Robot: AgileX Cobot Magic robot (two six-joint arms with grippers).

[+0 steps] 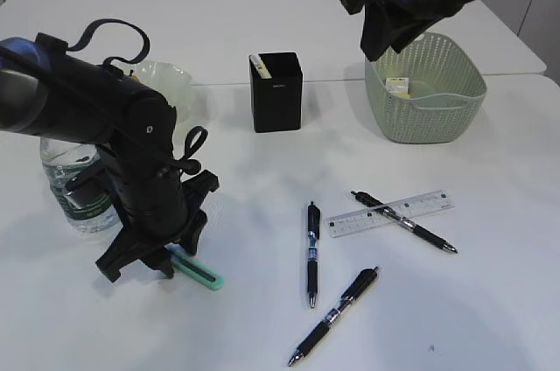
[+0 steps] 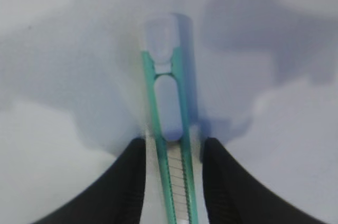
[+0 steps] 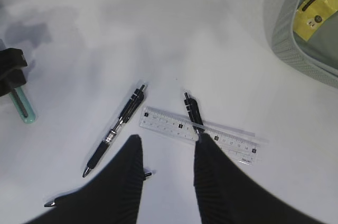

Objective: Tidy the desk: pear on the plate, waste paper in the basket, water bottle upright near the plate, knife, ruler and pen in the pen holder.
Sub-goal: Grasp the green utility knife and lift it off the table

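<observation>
The green knife (image 1: 199, 273) (image 2: 169, 108) lies flat on the white desk (image 1: 262, 178). My left gripper (image 1: 140, 264) (image 2: 174, 145) is down over it, its open jaws on either side of the handle with a thin gap on each side. High over the pale green basket (image 1: 429, 91) hangs my right gripper (image 1: 389, 43) (image 3: 169, 139), open and empty. Waste paper (image 1: 400, 84) (image 3: 317, 15) lies in the basket. A clear ruler (image 1: 391, 213) (image 3: 198, 135) lies on top of one pen (image 1: 402, 222). The water bottle (image 1: 74, 187) stands upright by the plate (image 1: 162, 78). The pear is hidden.
The black pen holder (image 1: 276, 91) stands mid-desk with a pale item inside. Two more pens (image 1: 312, 253) (image 1: 337, 314) lie loose at the front centre. My left arm blocks most of the plate. The desk's far edge runs behind the basket.
</observation>
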